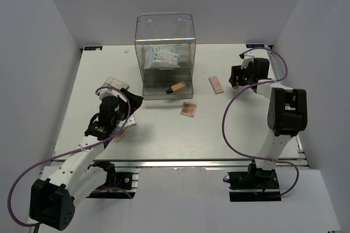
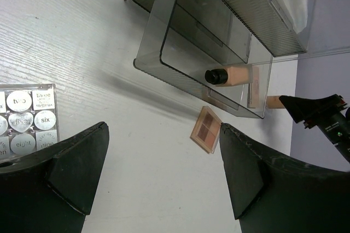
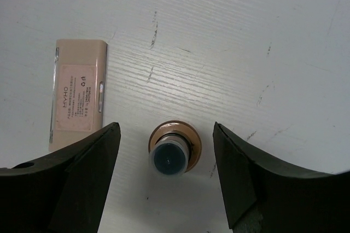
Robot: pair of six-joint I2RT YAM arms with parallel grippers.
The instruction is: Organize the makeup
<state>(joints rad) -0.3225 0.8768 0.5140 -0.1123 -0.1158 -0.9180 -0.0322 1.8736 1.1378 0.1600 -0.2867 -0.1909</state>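
Note:
A tan, dark-capped bottle (image 3: 174, 151) stands upright on the table. My right gripper (image 3: 167, 134) is open straight above it, with a finger on each side and a gap to both. A flat peach palette (image 3: 76, 102) lies just left of it. Another tan bottle (image 1: 176, 88) lies in the pulled-out bottom drawer, and a white-blue packet (image 1: 164, 57) sits higher in the box. A small multicoloured palette (image 1: 188, 109) lies in front of the box. My left gripper (image 2: 164, 173) is open over bare table, beside the white palette of round pans (image 2: 27, 121).
The tall clear acrylic drawer box (image 1: 164, 25) stands at the back centre with its bottom drawer (image 2: 164, 63) pulled out. A flat pale beige piece (image 1: 116, 84) lies behind my left arm. White walls close in the table on three sides.

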